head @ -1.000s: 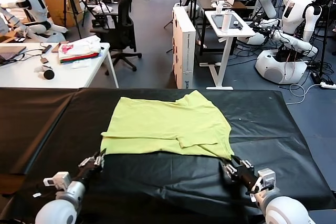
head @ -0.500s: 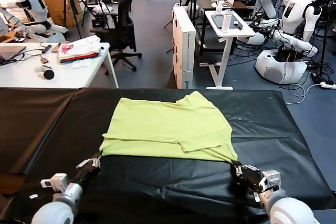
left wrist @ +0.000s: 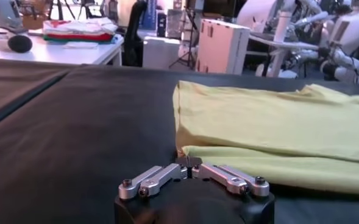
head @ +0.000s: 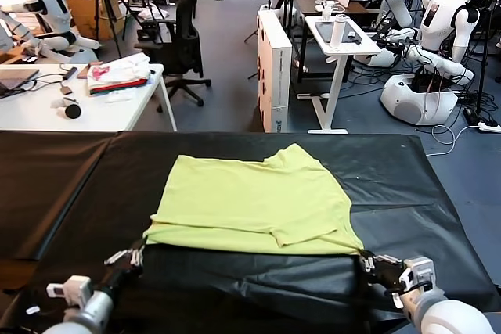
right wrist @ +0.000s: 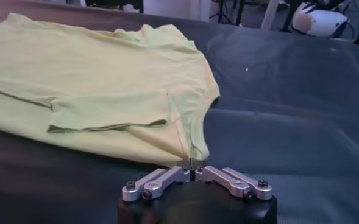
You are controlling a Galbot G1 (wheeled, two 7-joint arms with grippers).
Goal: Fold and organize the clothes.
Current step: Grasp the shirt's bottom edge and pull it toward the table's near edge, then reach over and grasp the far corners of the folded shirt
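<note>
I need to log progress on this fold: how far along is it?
Done: the yellow-green T-shirt lies on the black table doubled over once. In hand: the left gripper and right gripper are each letting go of a near corner of the shirt. Left: further folds and putting it in its place.

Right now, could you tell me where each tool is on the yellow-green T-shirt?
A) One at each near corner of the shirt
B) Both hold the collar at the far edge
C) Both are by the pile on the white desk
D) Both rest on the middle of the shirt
A: the left tool is letting go of the near left corner of the T-shirt, and the right tool sits at its near right corner on the black table cover.
</note>
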